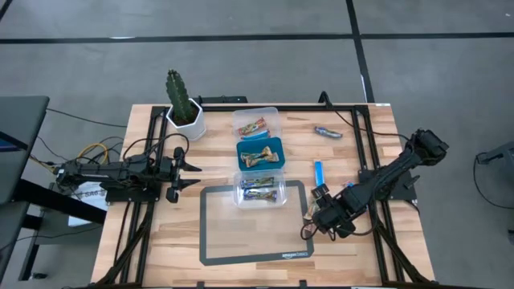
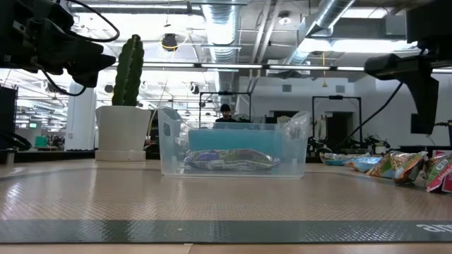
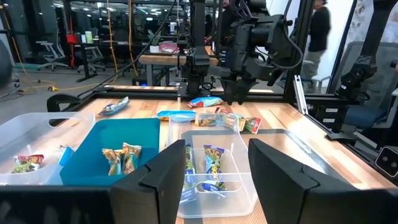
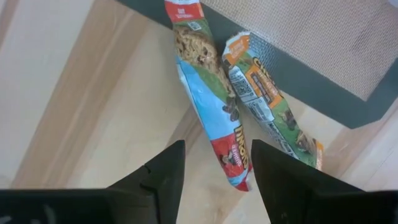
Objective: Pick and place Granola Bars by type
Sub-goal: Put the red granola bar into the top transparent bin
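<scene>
Two Granola Bars [image 4: 214,102], one red-and-blue, one green-and-orange, lay touching on the surface at five o'clock, under the right gripper [image 4: 214,168], fingers released. Left gripper [image 3: 214,171] waited at nine o'clock, fingers spread.

Red-and-blue wrapped bar [image 4: 210,106] beside a green-and-orange wrapped bar [image 4: 268,99]; teal middle tub [image 1: 259,152] between clear tubs [image 1: 257,122]; pale wood table [image 1: 161,233]; grey mat [image 1: 255,241] with dark border; green cactus [image 1: 177,92] in white pot

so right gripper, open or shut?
Open. The right gripper has its fingers apart above two granola bars on the table, gripping nothing.
</scene>
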Robot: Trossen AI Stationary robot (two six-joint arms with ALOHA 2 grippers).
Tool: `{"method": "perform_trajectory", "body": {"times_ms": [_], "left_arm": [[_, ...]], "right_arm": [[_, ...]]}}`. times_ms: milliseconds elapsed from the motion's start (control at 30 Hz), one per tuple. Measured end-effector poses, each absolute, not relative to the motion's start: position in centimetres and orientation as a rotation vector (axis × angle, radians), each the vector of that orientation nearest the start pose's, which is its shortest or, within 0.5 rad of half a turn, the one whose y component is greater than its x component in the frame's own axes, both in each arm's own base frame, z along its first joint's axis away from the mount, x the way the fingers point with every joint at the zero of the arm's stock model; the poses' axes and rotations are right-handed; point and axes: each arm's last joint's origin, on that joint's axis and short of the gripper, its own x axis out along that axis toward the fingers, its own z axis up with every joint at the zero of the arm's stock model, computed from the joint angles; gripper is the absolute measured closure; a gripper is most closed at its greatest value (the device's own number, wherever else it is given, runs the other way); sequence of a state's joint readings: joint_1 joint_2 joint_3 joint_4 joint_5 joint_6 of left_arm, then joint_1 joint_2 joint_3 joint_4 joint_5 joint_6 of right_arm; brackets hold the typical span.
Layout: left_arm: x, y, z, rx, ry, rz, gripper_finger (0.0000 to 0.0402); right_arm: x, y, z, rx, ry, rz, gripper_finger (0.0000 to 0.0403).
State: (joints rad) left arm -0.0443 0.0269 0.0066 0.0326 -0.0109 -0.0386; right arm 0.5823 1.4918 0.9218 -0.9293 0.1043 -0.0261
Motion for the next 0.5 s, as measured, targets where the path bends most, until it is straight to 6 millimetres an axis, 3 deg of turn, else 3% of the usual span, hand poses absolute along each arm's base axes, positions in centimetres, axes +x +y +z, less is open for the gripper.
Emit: {"method": "perform_trajectory", "body": {"times_ms": [167, 500], "left_arm": [[9.9, -0.4, 16.7, -0.048, -0.011, -0.033, 0.0233], [9.9, -0.4, 16.7, -0.042, -0.011, -0.034, 0.0233]], "right_arm": [[20.7, 13.3, 18.8, -0.528, 1.410, 0.404, 0.0221], [22.3, 13.2, 15.9, -0.520, 1.456, 0.367, 0.0214]]}}
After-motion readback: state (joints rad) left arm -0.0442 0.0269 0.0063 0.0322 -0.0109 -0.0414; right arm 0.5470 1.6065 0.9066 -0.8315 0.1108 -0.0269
